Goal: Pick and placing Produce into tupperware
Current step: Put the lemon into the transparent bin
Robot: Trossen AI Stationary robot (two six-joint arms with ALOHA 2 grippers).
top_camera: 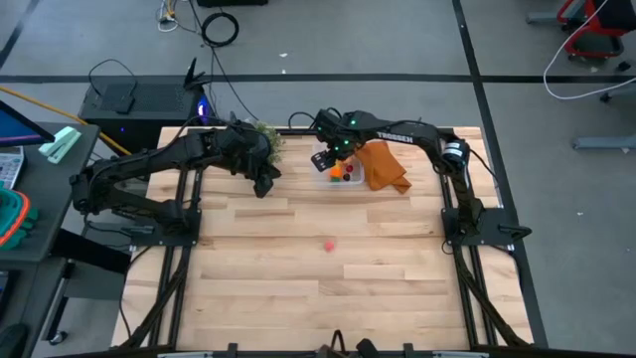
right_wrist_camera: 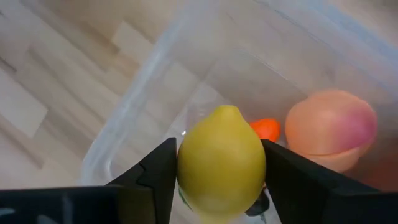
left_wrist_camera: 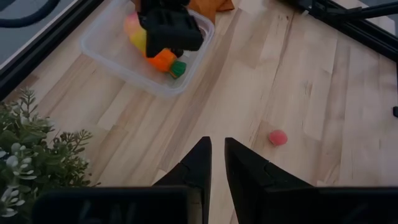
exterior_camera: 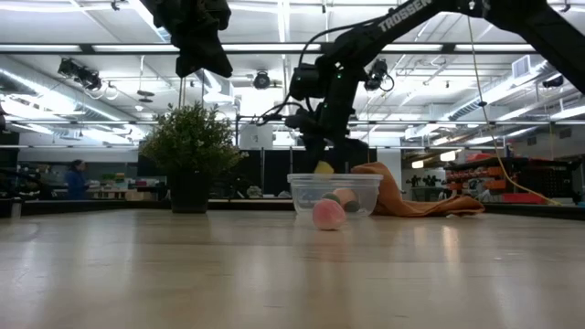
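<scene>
Wooden surface (top_camera: pixel 298 288) holds tupperware (top_camera: pixel 338 171) with carrot (left_wrist_camera: pixel 163 60) and peach fruit (right_wrist_camera: pixel 329 127) inside; right claw (right_wrist_camera: pixel 217 180) grips lemon (right_wrist_camera: pixel 221 163) over it; pink fruit (top_camera: pixel 328 245) left outside; left claw (left_wrist_camera: pixel 216 163) narrow, empty, hovering beside plant (top_camera: pixel 266 139).

You've got a light wood plank counter (top_camera: pixel 298 288). On it, far side: clear tupperware (top_camera: pixel 339 171), orange cloth (top_camera: pixel 383 167) just beside it, bushy green plant (top_camera: pixel 266 139) nr far-left corner. Small pink-red fruit (top_camera: pixel 329 245) sits alone mid-counter, well apart from rest.
</scene>
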